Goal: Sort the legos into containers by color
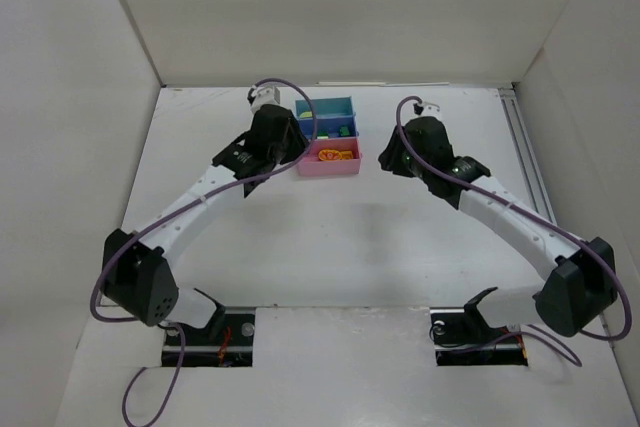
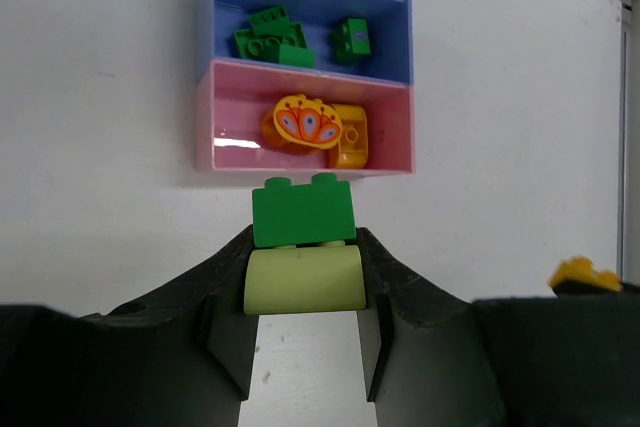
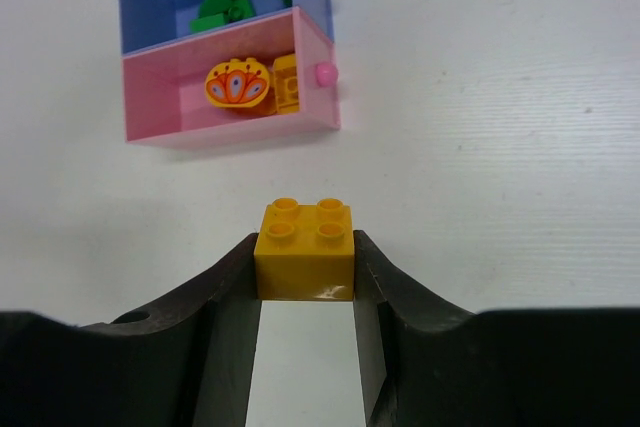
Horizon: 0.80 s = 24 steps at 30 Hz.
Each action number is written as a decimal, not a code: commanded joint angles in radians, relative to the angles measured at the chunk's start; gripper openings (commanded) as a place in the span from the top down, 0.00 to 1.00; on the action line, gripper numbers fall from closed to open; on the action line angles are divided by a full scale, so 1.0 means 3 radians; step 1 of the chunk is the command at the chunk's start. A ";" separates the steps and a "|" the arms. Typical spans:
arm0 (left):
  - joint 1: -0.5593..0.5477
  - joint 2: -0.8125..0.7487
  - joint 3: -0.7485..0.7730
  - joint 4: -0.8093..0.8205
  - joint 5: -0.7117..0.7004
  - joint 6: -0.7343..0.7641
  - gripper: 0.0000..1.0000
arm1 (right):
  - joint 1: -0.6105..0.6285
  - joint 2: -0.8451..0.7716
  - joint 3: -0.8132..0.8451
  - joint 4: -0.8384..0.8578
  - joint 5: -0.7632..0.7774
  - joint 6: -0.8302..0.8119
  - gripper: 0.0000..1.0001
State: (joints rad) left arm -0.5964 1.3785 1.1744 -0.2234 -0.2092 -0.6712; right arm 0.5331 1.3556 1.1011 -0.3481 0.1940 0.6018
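Note:
Three joined trays stand at the back middle: teal (image 1: 330,106), blue (image 1: 322,131) and pink (image 1: 330,167). The blue tray (image 2: 395,42) holds dark green bricks (image 2: 270,37). The pink tray (image 2: 230,117) holds an orange brick (image 2: 350,137) and a yellow piece with a painted pattern (image 2: 307,121). My left gripper (image 2: 303,282) is shut on a light green brick (image 2: 303,282) with a dark green brick (image 2: 303,210) stuck on it, just short of the pink tray. My right gripper (image 3: 305,267) is shut on a yellow brick (image 3: 305,252), right of the pink tray (image 3: 160,112).
White walls enclose the table on three sides. A rail (image 1: 525,147) runs along the right edge. The right gripper with its yellow brick (image 2: 583,275) shows at the right edge of the left wrist view.

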 commanded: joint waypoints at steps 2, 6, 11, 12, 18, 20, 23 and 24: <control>0.0198 0.0165 0.0309 0.0070 0.0324 0.0228 0.93 | 0.0048 -0.0213 0.0011 -0.0220 0.0544 -0.0262 0.83; 0.0198 0.0487 0.0493 0.0070 0.0482 0.0258 0.95 | 0.0084 -0.0213 0.0047 -0.0287 0.0662 -0.0324 0.83; 0.0198 0.0631 0.0570 0.0100 0.0600 0.0259 0.97 | 0.0084 -0.0172 0.0113 -0.0317 0.0662 -0.0390 0.81; 0.0198 0.0631 0.0534 0.0100 0.0600 0.0259 0.97 | 0.0084 -0.0142 0.0113 -0.0317 0.0662 -0.0390 0.81; 0.0198 0.0631 0.0534 0.0136 0.0600 0.0259 0.97 | 0.0084 -0.0070 0.0144 -0.0317 0.0662 -0.0426 0.81; 0.0198 0.0661 0.0534 0.0136 0.0600 0.0259 0.97 | 0.0084 -0.0070 0.0144 -0.0317 0.0662 -0.0456 0.81; 0.0265 0.0743 0.0636 0.0177 0.0565 0.0299 0.95 | 0.0084 -0.0070 0.0175 -0.0317 0.0662 -0.0457 0.81; 0.0311 0.0829 0.0682 0.0212 0.0595 0.0299 0.95 | 0.0084 -0.0070 0.0175 -0.0317 0.0662 -0.0457 0.81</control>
State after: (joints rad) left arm -0.5285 1.6039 1.3148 -0.2127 -0.0353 -0.6052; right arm 0.5510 1.3388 1.1046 -0.4484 0.3706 0.4820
